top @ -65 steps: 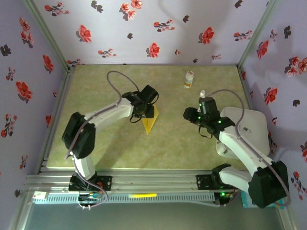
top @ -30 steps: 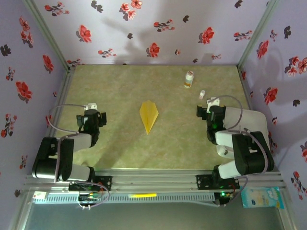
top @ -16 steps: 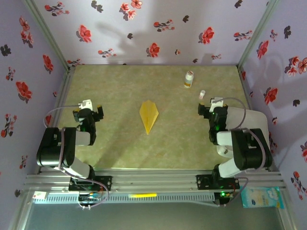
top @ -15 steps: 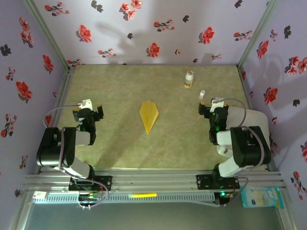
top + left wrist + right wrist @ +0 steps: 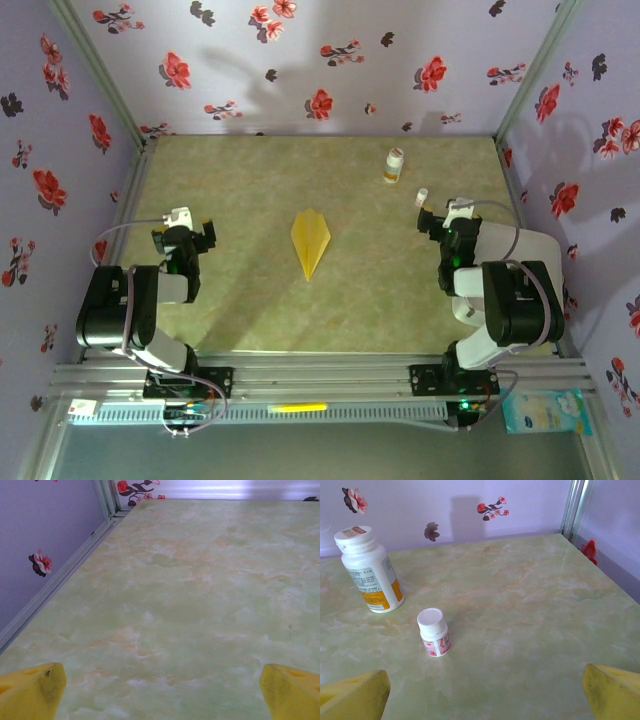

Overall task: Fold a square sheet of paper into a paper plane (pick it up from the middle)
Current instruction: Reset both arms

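The square sheet of paper lies folded into a slim mustard-yellow paper plane (image 5: 310, 243) in the middle of the green table, sharp tip toward the near edge. Nothing touches it. My left gripper (image 5: 182, 234) is drawn back at the left side, well clear of the plane. In the left wrist view my left gripper (image 5: 162, 692) is open, its yellow fingertips (image 5: 32, 690) wide apart over bare table. My right gripper (image 5: 446, 220) is folded back at the right side. It is open (image 5: 484, 692) too, with nothing between its fingertips (image 5: 612, 692).
A white-and-orange bottle (image 5: 395, 165) (image 5: 370, 570) stands at the back right. A small white bottle (image 5: 422, 196) (image 5: 434, 632) stands just ahead of my right gripper. A white tray (image 5: 530, 250) sits by the right wall. Flowered walls close in three sides.
Both arms have drawn back from the middle to the table's sides, leaving the paper plane lying free. In the last half second only the right gripper shifted slightly back and right.
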